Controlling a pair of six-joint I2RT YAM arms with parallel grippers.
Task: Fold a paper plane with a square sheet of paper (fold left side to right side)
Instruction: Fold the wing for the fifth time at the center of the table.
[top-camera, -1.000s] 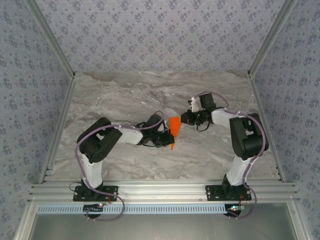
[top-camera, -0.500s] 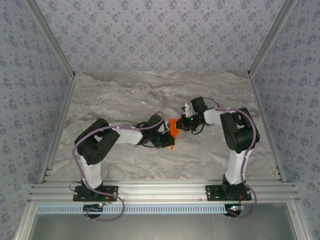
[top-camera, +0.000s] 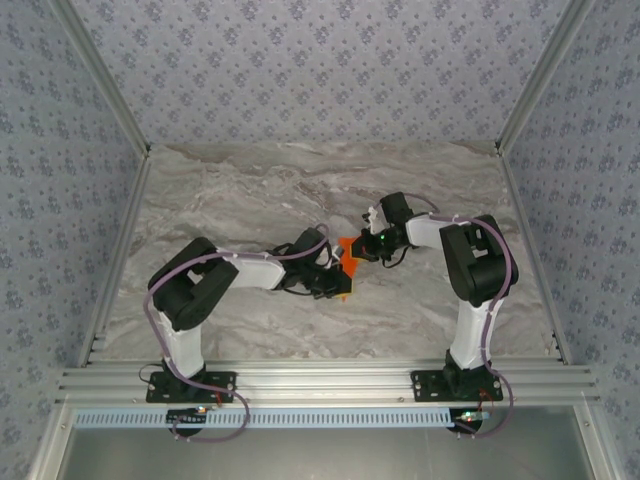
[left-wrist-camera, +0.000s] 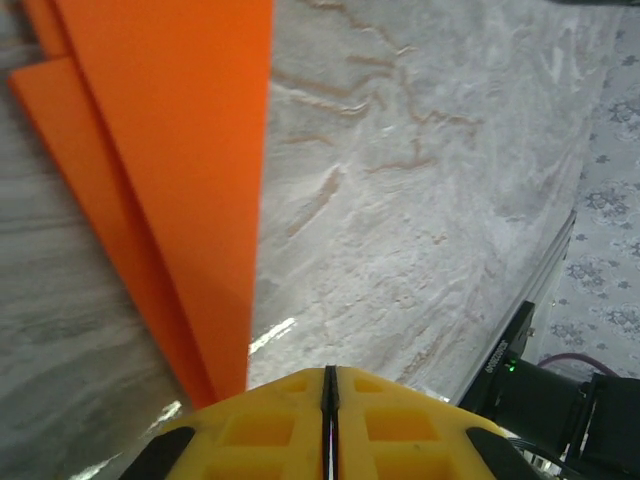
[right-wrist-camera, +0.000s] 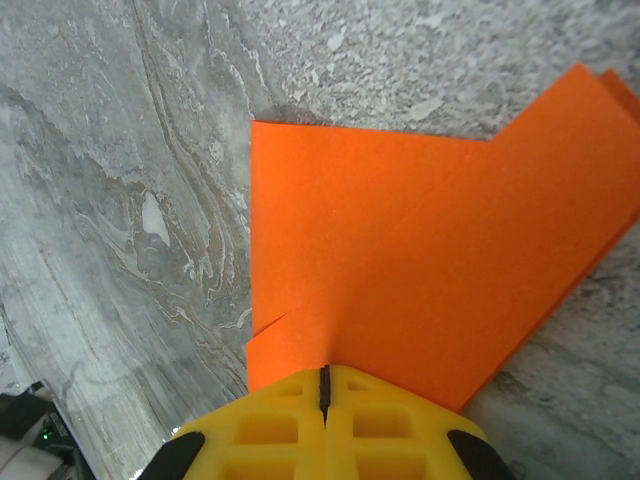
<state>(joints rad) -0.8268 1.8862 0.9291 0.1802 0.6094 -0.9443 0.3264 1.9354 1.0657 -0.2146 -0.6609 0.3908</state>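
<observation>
Right gripper (right-wrist-camera: 324, 372): yellow jaws fully closed. The orange paper (right-wrist-camera: 400, 260) runs straight into the seam, so I read it as pinched at that edge. Left gripper (left-wrist-camera: 330, 375): jaws nearly closed. The paper's narrow tapering end disappears just beside and under its left finger, not in the seam, so I can't tell whether it grips or only presses. In the top view both grippers meet at the paper, centre of the marble table (top-camera: 250, 190) and slightly right of middle. Paper is no longer a flat square. The right wrist view shows stacked layers, a diagonal crease and a small notch in the near edge. The left wrist view shows two or three overlapping long pointed layers. My call is that folding is well along, with the shape narrowing toward a dart. Left to do: set the current crease, make any last wing fold, and release. No print on the paper. A black part in the lower right of the left wrist view has white lettering, too small to read.
</observation>
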